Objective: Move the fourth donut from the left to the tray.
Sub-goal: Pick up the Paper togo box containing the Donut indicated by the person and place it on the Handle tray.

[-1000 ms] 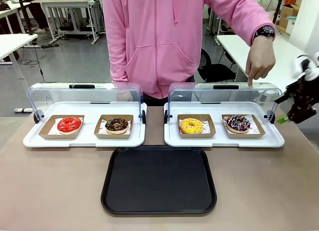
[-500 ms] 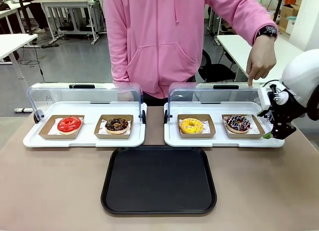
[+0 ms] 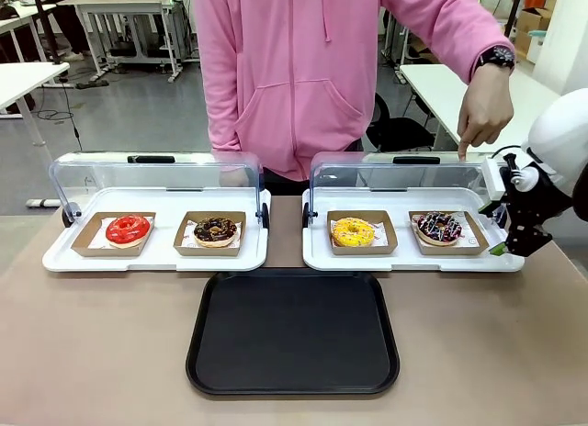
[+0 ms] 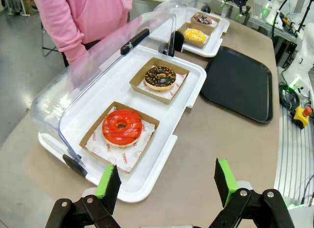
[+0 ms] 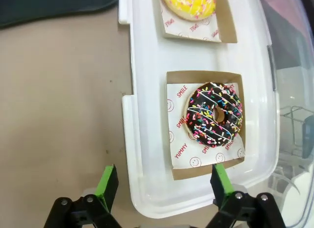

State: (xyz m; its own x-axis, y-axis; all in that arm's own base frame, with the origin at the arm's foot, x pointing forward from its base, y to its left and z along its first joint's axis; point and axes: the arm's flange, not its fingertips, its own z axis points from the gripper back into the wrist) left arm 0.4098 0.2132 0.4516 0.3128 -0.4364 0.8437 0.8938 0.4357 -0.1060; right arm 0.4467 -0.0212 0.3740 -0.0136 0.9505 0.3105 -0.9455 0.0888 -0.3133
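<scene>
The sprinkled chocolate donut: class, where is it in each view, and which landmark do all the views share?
Front view: the sprinkled donut sits right of centre, at mid-height.
Left wrist view: the sprinkled donut is small, near the top, right of centre.
Right wrist view: the sprinkled donut is centre-right.
Shared landmark: the yellow donut beside it.

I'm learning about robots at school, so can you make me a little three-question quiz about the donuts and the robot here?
1. True or false: the sprinkled chocolate donut already lies on the black tray.
2. Which donut shares its white tray? A) red B) yellow C) crumb-topped chocolate
3. Fill in: the right tool, hovering by the sprinkled donut, has its jaws ____.

Key
1. False; it sits in its cardboard holder on the white tray.
2. B, the yellow donut.
3. open
</scene>
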